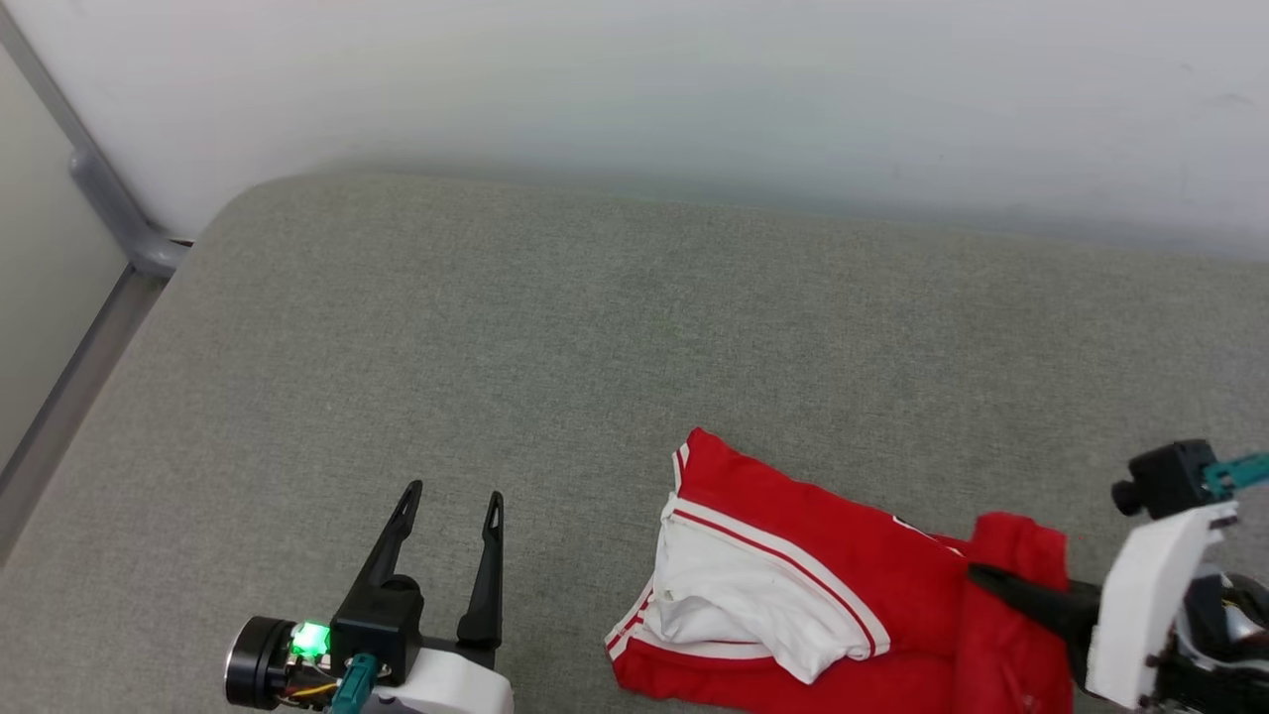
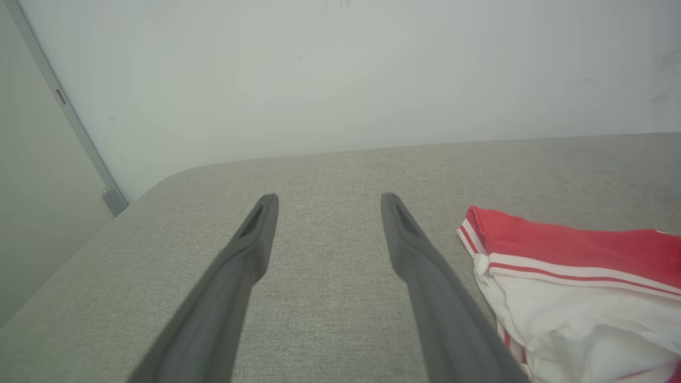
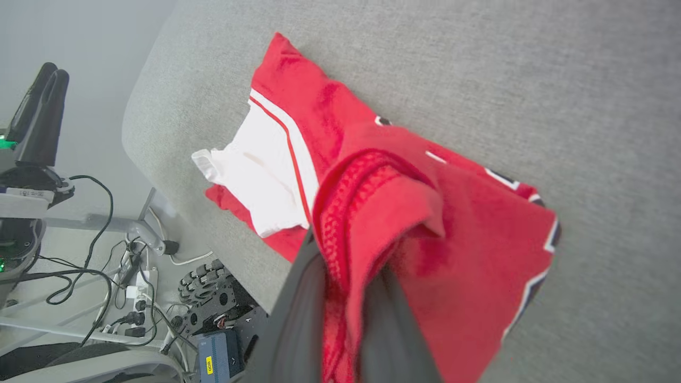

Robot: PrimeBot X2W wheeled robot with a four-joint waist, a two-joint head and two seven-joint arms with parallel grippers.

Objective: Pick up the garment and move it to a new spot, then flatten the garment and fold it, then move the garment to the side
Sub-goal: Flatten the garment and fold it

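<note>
The garment [image 1: 823, 540] is pinched by the right jaws; left jaws gape nearby.

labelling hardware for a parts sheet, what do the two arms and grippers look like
Left gripper: two long black tapering fingers on a black base, green light, teal connector, thin yellow wire, white forearm shell. Right gripper: the same dark fingers, white wrist cover, black camera block with teal fitting.
</note>
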